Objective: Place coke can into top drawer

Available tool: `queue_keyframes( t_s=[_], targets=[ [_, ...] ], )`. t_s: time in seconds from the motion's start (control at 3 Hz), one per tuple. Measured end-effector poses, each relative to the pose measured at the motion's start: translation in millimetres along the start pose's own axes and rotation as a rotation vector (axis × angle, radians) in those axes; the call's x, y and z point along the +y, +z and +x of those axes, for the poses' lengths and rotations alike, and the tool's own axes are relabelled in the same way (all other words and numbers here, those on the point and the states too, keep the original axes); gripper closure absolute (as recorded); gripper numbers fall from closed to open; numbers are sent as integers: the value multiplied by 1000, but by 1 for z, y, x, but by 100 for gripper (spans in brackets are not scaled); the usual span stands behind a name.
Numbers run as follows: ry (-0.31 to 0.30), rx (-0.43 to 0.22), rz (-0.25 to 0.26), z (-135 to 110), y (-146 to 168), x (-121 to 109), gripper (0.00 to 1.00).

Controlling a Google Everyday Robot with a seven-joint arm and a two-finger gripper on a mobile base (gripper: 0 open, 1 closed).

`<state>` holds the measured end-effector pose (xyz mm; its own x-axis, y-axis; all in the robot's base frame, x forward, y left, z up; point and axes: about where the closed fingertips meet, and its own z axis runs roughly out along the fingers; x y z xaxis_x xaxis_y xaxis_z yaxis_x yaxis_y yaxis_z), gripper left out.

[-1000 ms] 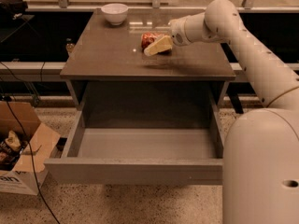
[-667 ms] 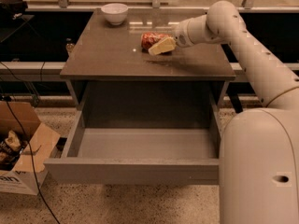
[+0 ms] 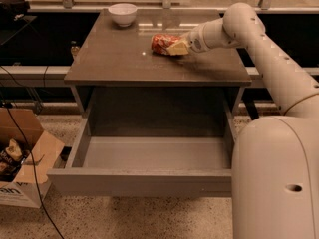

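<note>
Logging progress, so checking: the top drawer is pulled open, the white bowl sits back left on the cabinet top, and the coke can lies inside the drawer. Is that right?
One thing is wrong: the camera view shows the coke can lying on the cabinet top, at the gripper, not in the top drawer. The drawer is open and the white bowl sits back left.

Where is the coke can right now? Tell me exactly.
In the camera view the coke can lies on the cabinet top, right of centre, with the claw at its right side; the white bowl sits back-left of it.
</note>
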<state>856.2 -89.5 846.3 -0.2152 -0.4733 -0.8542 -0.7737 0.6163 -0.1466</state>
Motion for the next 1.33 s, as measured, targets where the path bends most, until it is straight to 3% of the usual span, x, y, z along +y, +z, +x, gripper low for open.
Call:
queue_keyframes(
  t_s=[0.33,0.67,1.0,1.33],
  targets=[
    [-39,-5,-17,-15,-12,16,95],
    [-103,-55,-54,-41,-58,64,100],
    [-97,-90,-89,-39,-88,110,100],
    [-84,-108,-178,-16,-117,173,100]
  ],
)
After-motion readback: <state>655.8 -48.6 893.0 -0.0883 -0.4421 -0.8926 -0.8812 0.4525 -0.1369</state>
